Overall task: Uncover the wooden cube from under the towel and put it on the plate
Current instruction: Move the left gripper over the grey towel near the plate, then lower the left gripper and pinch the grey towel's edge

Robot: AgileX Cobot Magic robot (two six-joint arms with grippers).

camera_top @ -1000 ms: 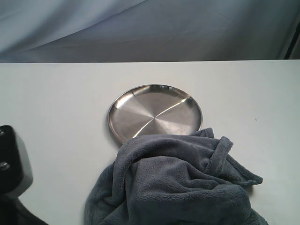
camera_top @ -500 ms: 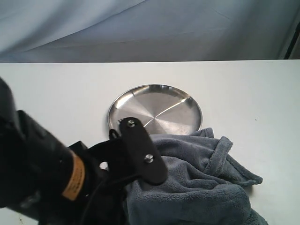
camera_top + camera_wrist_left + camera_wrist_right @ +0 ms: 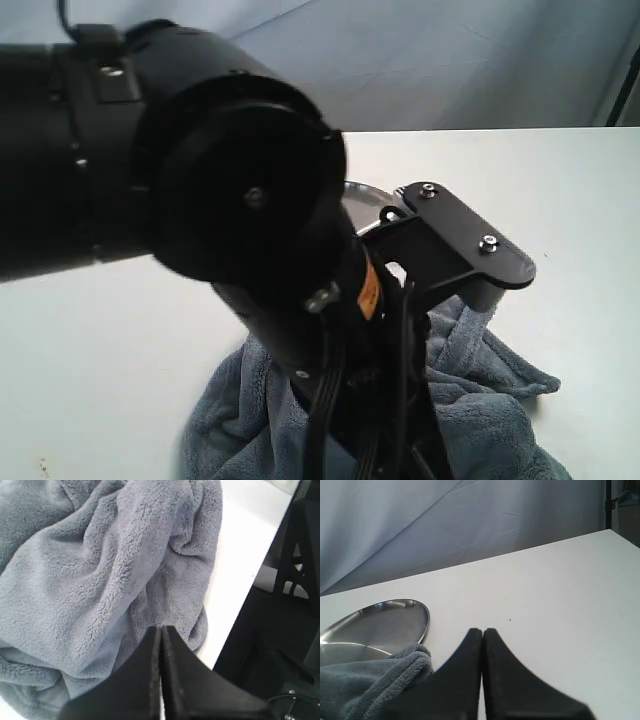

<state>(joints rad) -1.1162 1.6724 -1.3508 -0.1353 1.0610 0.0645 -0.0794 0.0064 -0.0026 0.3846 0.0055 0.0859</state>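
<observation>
The dark blue-grey towel [image 3: 100, 570] lies bunched in thick folds on the white table, and the wooden cube is hidden. My left gripper [image 3: 161, 630] is shut with nothing in it, its tips well above the towel's folds close to the table's edge. In the exterior view the left arm [image 3: 230, 220] covers most of the towel [image 3: 490, 400], and only a sliver of the steel plate [image 3: 362, 192] shows. My right gripper [image 3: 482, 631] is shut and empty, well above bare table beside the towel's edge [image 3: 375, 677], with the plate [image 3: 375, 625] beyond it.
The white table [image 3: 560, 590] stretches to a blue-grey curtain [image 3: 445, 525] at the back. In the left wrist view the table edge [image 3: 235, 600] runs beside the towel, with dark frame parts [image 3: 295, 565] beyond it.
The left arm has swung up and across the exterior view, from the lower left to over the towel. It now hides most of the plate and the towel.
</observation>
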